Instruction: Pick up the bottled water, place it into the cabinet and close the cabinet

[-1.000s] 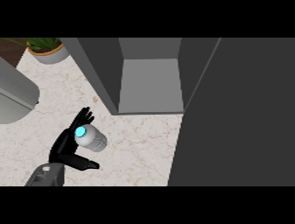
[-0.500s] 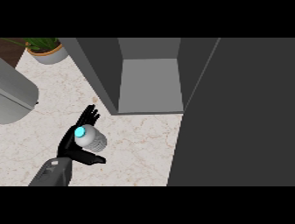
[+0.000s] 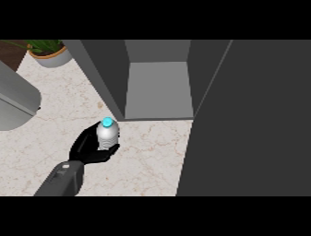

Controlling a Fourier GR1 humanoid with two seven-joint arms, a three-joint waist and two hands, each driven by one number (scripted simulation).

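Observation:
The bottled water (image 3: 106,137), clear with a blue cap, stands upright over the marble counter (image 3: 42,147), just in front of the open cabinet (image 3: 158,87). My left hand (image 3: 86,148) is shut on it. The fingers wrap its left side and the thumb crosses below it. The cabinet's grey inner shelf shows, with nothing on it. Its dark door (image 3: 260,120) hangs open to the right of the bottle. My right hand is out of the view.
A large grey rounded body (image 3: 4,97) fills the left edge. A potted plant (image 3: 49,53) stands at the back left. The cabinet's side wall (image 3: 103,73) rises just beyond the bottle.
The fingers have curled round the bottle. Hand and bottle have moved up and to the right, toward the cabinet opening.

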